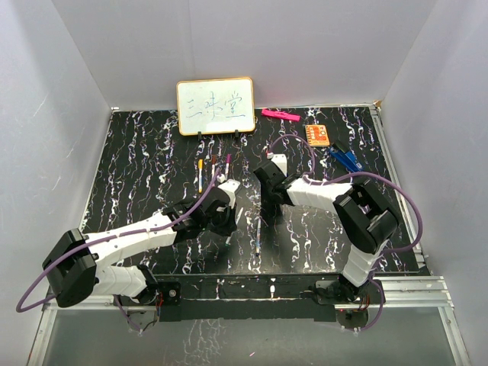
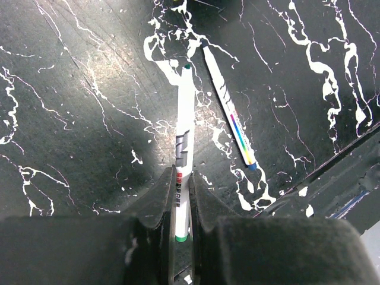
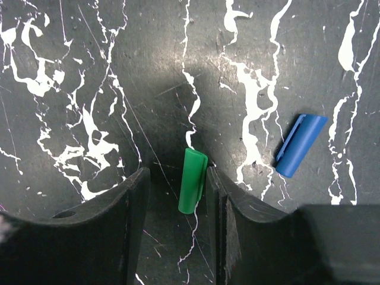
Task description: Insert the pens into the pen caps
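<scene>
Clamped on green-tipped pen (image 2: pixel 184 136) with left claw (image 2: pixel 180 237). Part-open astride green cap (image 3: pixel 192 181) with right claw (image 3: pixel 177 175), not gripping. Risk of rolling cap on off-centre close: skewed grip, jammed insertion.

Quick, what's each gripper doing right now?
Left gripper: shut on the green-tipped pen.
Right gripper: open, with the green cap between its fingers, not clamped.

The top camera looks down from behind over the whole bench (image 1: pixel 137 168); each wrist camera stares closely down at that same surface.
</scene>
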Action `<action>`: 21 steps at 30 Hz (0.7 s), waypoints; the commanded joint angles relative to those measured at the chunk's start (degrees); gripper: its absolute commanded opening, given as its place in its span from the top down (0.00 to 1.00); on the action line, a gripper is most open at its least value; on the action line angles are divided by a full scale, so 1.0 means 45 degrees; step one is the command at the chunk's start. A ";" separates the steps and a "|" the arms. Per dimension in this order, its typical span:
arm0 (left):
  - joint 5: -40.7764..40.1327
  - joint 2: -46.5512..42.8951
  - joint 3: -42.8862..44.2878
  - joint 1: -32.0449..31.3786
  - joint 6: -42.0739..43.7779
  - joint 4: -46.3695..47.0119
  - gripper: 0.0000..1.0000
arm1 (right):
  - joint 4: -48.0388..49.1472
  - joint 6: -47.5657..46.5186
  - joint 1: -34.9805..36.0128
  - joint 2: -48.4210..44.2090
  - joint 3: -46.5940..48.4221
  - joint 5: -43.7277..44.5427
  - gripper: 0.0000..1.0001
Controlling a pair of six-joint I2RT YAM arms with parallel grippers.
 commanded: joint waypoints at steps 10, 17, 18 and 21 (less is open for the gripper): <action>0.0014 -0.0451 -0.0090 -0.0054 -0.0324 0.0255 1.00 | -0.0779 0.0591 -0.0074 0.0390 0.0257 -0.0055 0.66; -0.0046 -0.0449 -0.0044 -0.0048 -0.0571 0.0311 1.00 | -0.1538 0.0557 -0.0070 0.0306 0.0257 -0.0013 0.66; -0.0014 -0.0447 -0.0043 -0.0061 -0.0597 0.0347 1.00 | -0.1668 0.0563 -0.0078 0.0348 0.0300 0.0007 0.67; 0.0080 -0.0364 0.0060 -0.0055 -0.0672 0.0305 1.00 | -0.1999 0.0525 -0.0076 0.0483 0.0388 -0.0086 0.85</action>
